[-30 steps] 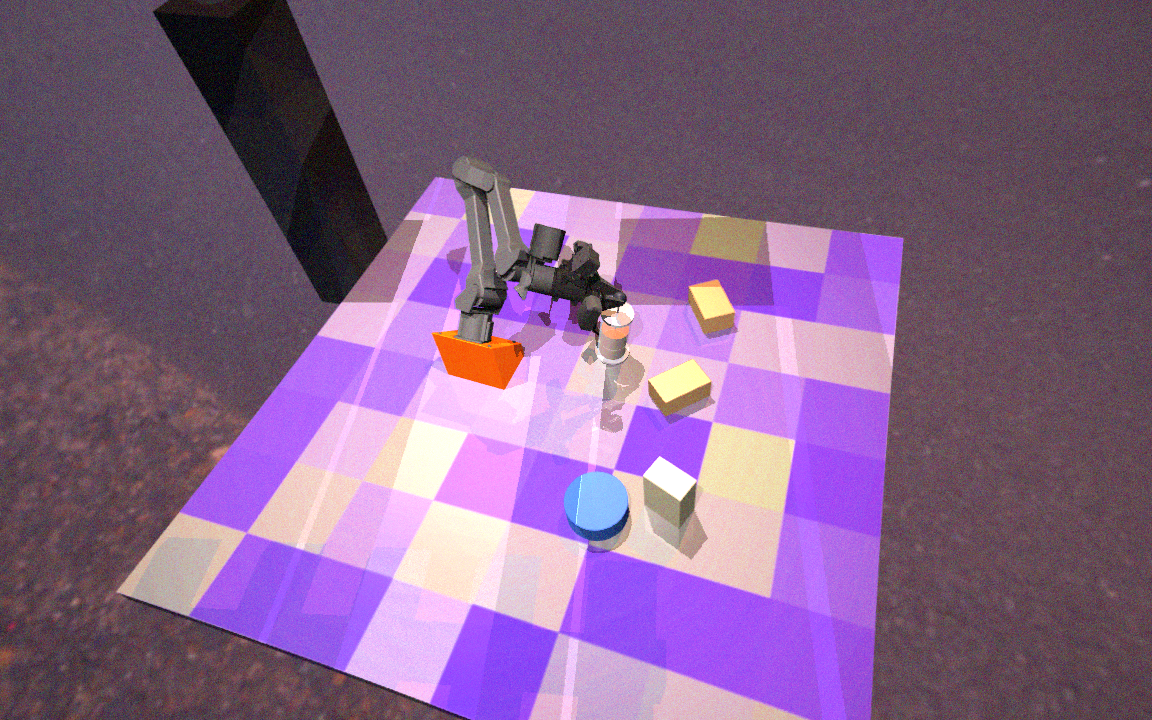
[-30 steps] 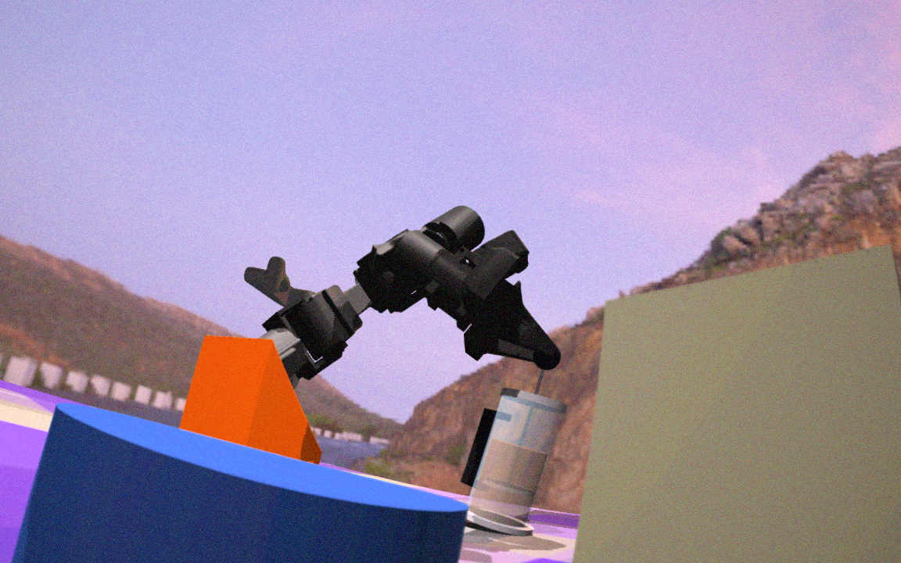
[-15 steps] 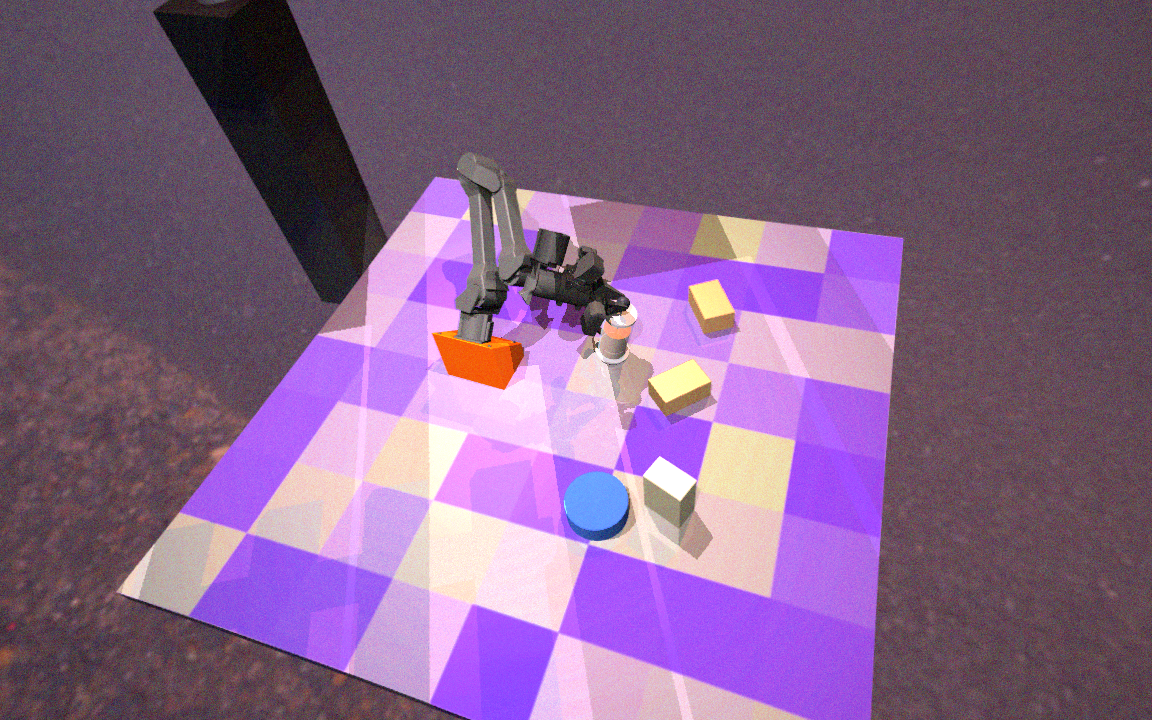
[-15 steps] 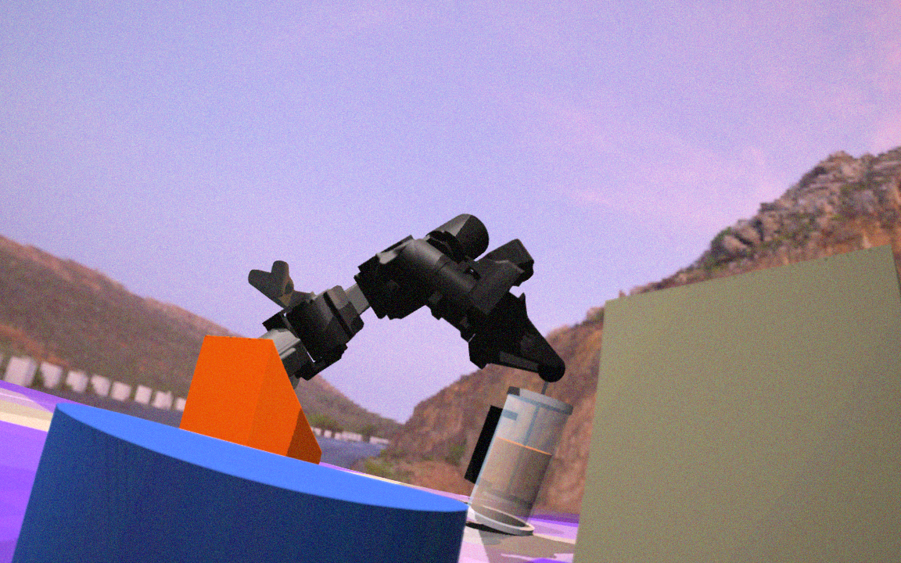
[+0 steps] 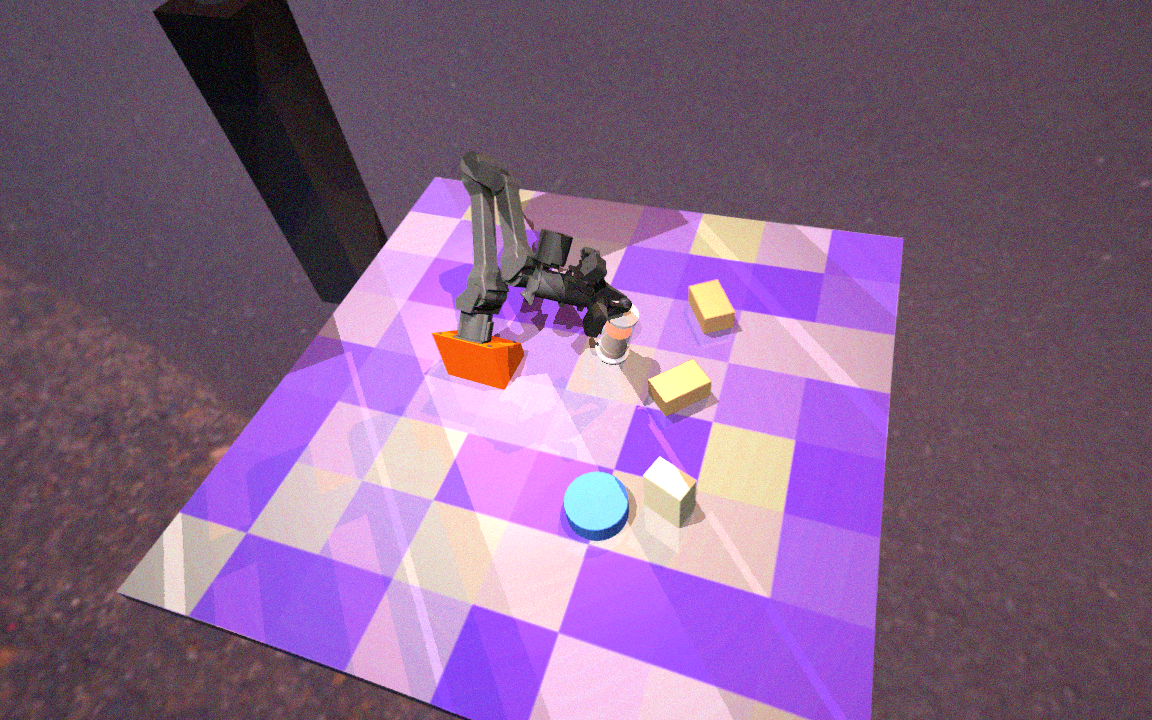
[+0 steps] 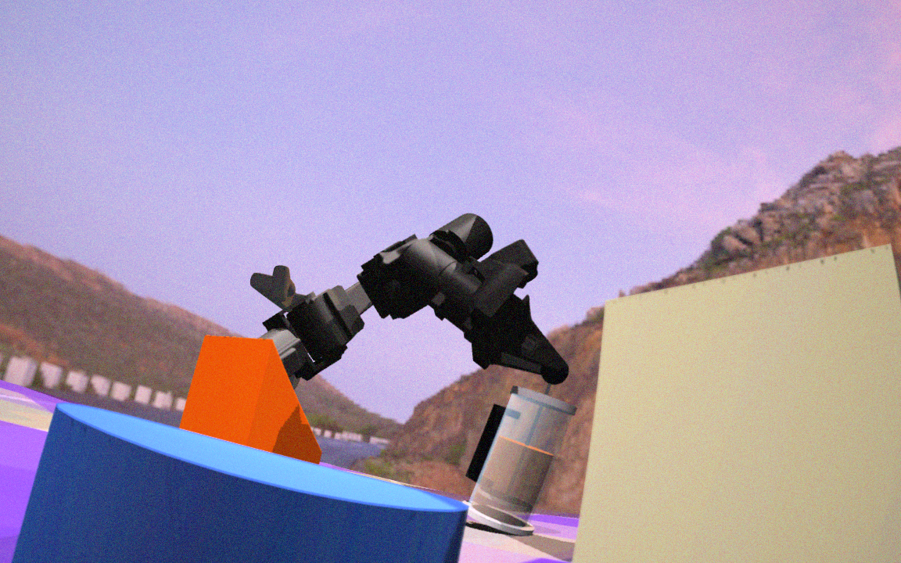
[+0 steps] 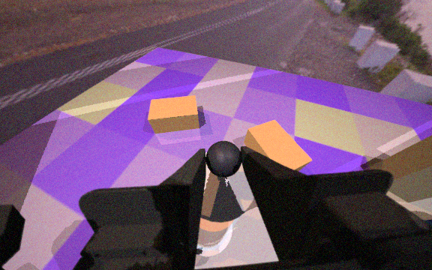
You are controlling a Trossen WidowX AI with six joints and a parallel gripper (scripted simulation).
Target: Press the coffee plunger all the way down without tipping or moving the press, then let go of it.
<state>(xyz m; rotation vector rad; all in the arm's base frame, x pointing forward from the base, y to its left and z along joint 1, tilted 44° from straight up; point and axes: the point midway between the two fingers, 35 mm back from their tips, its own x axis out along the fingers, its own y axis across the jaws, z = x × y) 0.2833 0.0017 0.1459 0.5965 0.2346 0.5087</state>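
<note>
- wrist view: black parallel-jaw gripper [image 7: 223, 165] has its jaws pinching the dark round plunger knob [image 7: 223, 158].
- clear glass coffee press with brownish liquid [image 6: 518, 456] stands under the knob, leaning slightly in the exterior view, knob just above the lid.
- two orange-tan blocks [image 7: 173, 113] [image 7: 277, 144] lie at 10 and 2–3 o'clock of the knob.

Two yellow blocks [image 5: 711, 305] [image 5: 679, 386] near the press [image 5: 615, 339] on its far side; orange base [image 5: 478, 356] on the opposite side; remaining sides open.
</note>
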